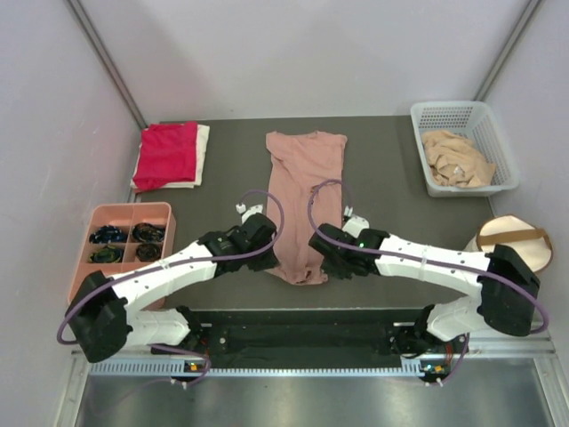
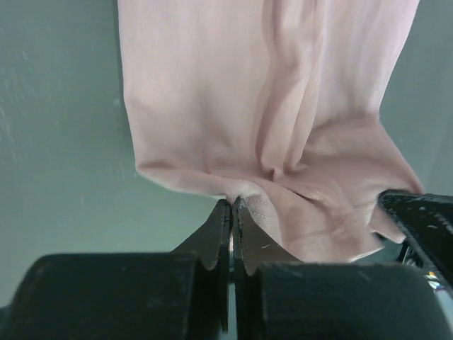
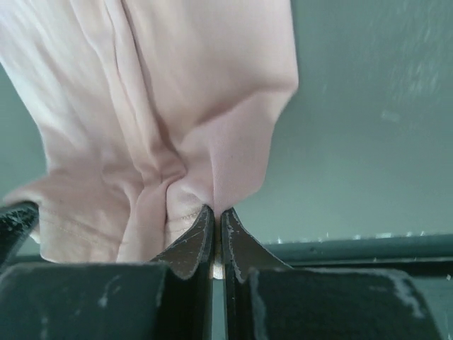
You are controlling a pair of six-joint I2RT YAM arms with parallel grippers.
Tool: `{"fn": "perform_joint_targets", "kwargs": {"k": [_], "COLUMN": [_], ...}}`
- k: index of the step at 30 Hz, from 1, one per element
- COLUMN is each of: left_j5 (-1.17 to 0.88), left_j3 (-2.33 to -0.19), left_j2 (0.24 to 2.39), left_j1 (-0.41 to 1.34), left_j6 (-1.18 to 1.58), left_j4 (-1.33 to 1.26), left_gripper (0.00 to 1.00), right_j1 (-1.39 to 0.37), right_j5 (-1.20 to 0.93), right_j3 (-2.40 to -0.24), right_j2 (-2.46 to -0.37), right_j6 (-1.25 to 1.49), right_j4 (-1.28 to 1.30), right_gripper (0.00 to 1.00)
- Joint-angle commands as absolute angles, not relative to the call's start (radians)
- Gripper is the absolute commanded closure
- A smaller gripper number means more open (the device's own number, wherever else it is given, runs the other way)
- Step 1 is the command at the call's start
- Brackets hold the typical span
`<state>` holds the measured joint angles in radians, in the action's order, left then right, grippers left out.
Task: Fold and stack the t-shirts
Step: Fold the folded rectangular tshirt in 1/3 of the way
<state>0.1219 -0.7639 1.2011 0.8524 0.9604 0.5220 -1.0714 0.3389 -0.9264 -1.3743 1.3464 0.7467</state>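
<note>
Left gripper [image 2: 231,202]: jaws pressed together on the hem of the pink t-shirt [image 2: 269,106], at its near-left corner, with a fold of cloth pinched between the tips.
Right gripper [image 3: 214,209]: likewise closed, nipping the same hem at the near-right corner; cloth bunches up just above the tips.
Wrist views only: stitched hem line and creases fanning away from each pinch; each camera catches the other gripper as a dark shape at the frame's edge.
Overhead view only: the whole shirt lies lengthwise down the middle of the table [image 1: 391,178], neck at the far end, hem toward the arms, body narrow, sides probably folded in. Both arms reach inward to the hem.
Surface: dark grey-green, matte.
Room: pale walls [image 1: 311,53] on three sides.
Far left: red t-shirt [image 1: 167,153], folded, resting on a white t-shirt [image 1: 203,151].
Far right: white mesh basket [image 1: 462,111] with a tan t-shirt [image 1: 455,158] crumpled inside.
Near left: salmon tray [image 1: 124,211] with compartments; small dark items in four, too small to identify. The left arm crosses its near corner.
Near right: round cream bag [image 1: 514,245] with a brown strap, its near edge behind the right arm.
In the way: purple cables [image 1: 277,213] loop over the shirt's lower half; from above, the gripper bodies cover the hem corners.
</note>
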Motion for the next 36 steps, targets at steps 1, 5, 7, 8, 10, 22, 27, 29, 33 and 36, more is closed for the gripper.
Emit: {"fn": "perform_joint_targets", "kwargs": {"k": [1, 5, 7, 8, 10, 22, 27, 29, 33, 36], "left_j5": [0.15, 0.117, 0.126, 0.123, 0.103, -0.028, -0.077, -0.087, -0.098, -0.101], "left_j3": [-0.868, -0.957, -1.036, -1.058, -1.11, -1.373, -1.459, -1.476, -1.506, -1.519], "left_j2": [1.265, 1.36, 1.433, 1.454, 1.509, 1.805, 1.907, 1.933, 1.963, 1.979], "left_j1": [0.792, 0.749, 0.727, 0.716, 0.68, 0.509, 0.466, 0.451, 0.437, 0.431], "left_j6": [0.881, 0.828, 0.789, 0.776, 0.749, 0.635, 0.611, 0.607, 0.594, 0.589], "left_j4": [0.457, 0.42, 0.428, 0.425, 0.411, 0.373, 0.37, 0.365, 0.362, 0.362], "left_gripper": [1.0, 1.0, 1.0, 1.0, 1.0, 1.0, 1.0, 1.0, 1.0, 1.0], "right_j1": [-0.977, -0.904, -0.876, -0.85, -0.822, -0.598, -0.546, -0.534, -0.515, -0.499], "right_j5": [0.339, 0.304, 0.282, 0.276, 0.261, 0.132, 0.078, 0.078, 0.075, 0.078], "right_j3": [-1.006, -1.043, -1.075, -1.089, -1.129, -1.362, -1.448, -1.485, -1.522, -1.532], "right_j2": [-1.391, -1.439, -1.466, -1.494, -1.52, -1.798, -1.891, -1.927, -1.959, -1.967], "right_j6": [1.226, 1.155, 1.112, 1.098, 1.059, 0.905, 0.874, 0.854, 0.83, 0.824], "right_j4": [0.704, 0.649, 0.628, 0.623, 0.605, 0.531, 0.508, 0.511, 0.52, 0.522], "right_gripper": [1.0, 1.0, 1.0, 1.0, 1.0, 1.0, 1.0, 1.0, 1.0, 1.0]}}
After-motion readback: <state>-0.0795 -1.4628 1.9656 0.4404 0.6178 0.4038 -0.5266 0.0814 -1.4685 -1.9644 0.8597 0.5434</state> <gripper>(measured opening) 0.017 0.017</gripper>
